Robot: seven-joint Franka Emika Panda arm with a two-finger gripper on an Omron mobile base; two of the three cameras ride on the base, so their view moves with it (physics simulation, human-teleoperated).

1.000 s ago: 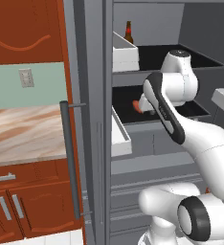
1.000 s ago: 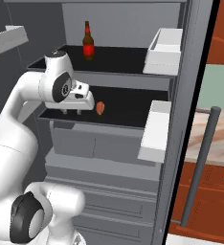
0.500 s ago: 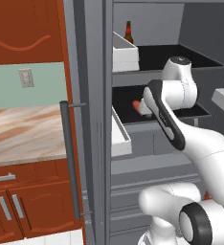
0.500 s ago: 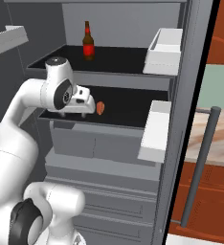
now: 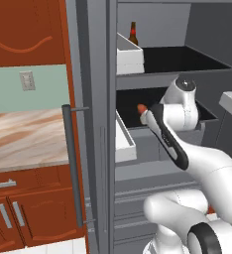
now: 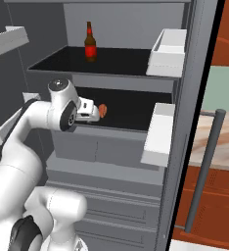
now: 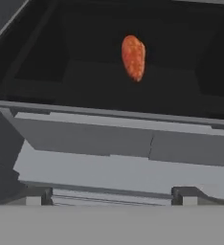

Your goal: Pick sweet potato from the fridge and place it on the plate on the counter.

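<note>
- Reddish-orange, the sweet potato (image 7: pixel 133 57) lies on the dark middle shelf (image 6: pixel 131 110) of the fridge (image 6: pixel 126 162); in the hand view it sits at about 12 o'clock, well back from the shelf's grey front lip, with nothing touching it.
- From the right base view the sweet potato (image 6: pixel 103 110) shows just past the gripper (image 6: pixel 89 113), at roughly 3 o'clock of the hand; from the left base view only a red sliver (image 5: pixel 142 107) peeks out at 10 o'clock of the wrist.
- Fingertips (image 7: pixel 35 195) stand spread wide at the two bottom corners of the hand view, empty, short of the shelf edge.
- One shelf up, a brown bottle with a red label (image 6: pixel 90 42) stands upright, at 12 o'clock of the gripper.
- White door bins (image 6: pixel 166 51) hang on the open door, one beside each shelf level.
- Further out, at 9 o'clock in the left base view, the marbled counter (image 5: pixel 24 139) runs above red-brown cabinets (image 5: pixel 29 208), behind the fridge's long grey bar handle (image 5: pixel 72 168).
</note>
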